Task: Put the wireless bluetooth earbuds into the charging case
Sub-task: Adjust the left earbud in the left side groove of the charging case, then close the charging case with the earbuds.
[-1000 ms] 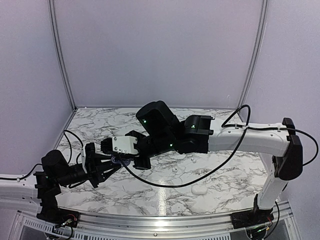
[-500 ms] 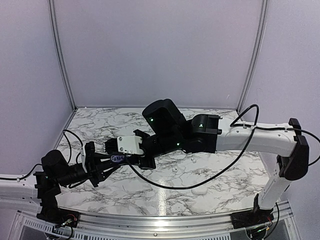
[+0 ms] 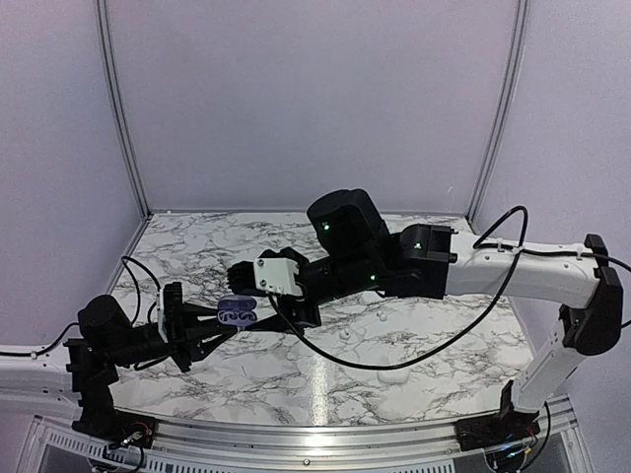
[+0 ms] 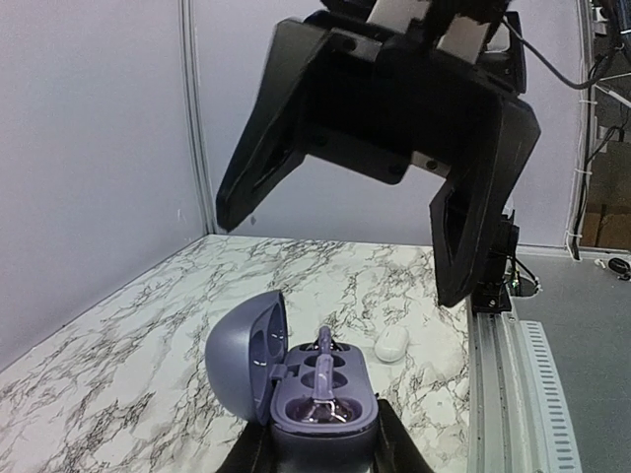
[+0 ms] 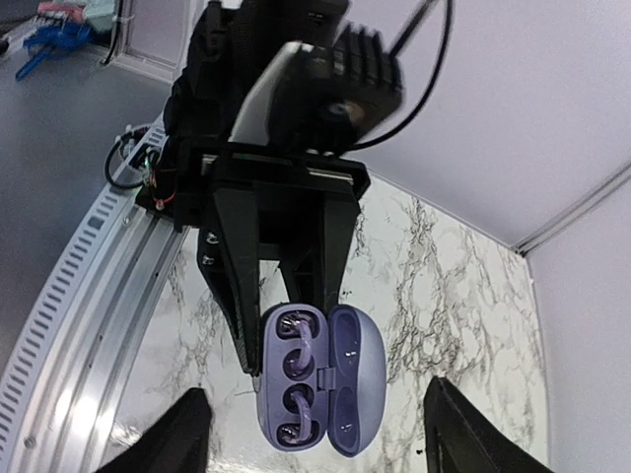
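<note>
A: Left gripper (image 3: pixel 223 325), state of jaws?

B: Closed narrow on the base of the charging case (image 4: pixel 296 436), one finger on each side. The case is held up off the marble table (image 3: pixel 197 258), on the left side, with the lid hinged fully open and the wells facing up.

A: Earbuds?

B: Lilac earbuds (image 5: pixel 293 328), same colour as the case, lie in the wells. From the left wrist view, one end stands up a little at the rear well. I cannot tell whether that bud is fully seated.

A: Right gripper (image 4: pixel 337 251)?

B: Jaws wide apart, nothing between them. It hangs directly over the open case with its fingers pointing mostly sideways, one to each side. There is a clear gap and it touches neither the case nor the buds.

A: Anything else on the table?

B: A white pebble-shaped case (image 3: pixel 394 374) lies closed near the front edge, right of centre and well apart from both grippers. Two small white pieces (image 3: pixel 347 335) lie between it and the right arm. They are too small to identify.
</note>
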